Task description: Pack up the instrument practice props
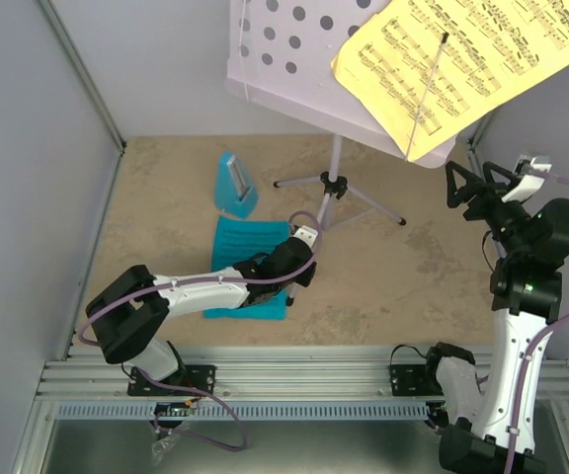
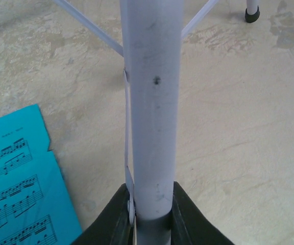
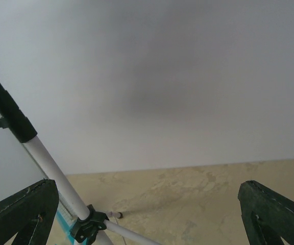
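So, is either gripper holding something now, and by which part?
The left gripper is shut on the music stand, by the near leg of its tripod. The right gripper is open and holds nothing.

I note the music stand (image 2: 149, 102): tube smooth, matt pale lilac, scuffed with dark specks. The counter (image 2: 239, 143) is mottled beige, matt, stone-like. The cyan sheet (image 2: 19, 184) and yellow sheet (image 1: 472, 59) are matt printed paper. On the left hand (image 2: 153, 209), the fingers (image 2: 108, 227) look dull black plastic.
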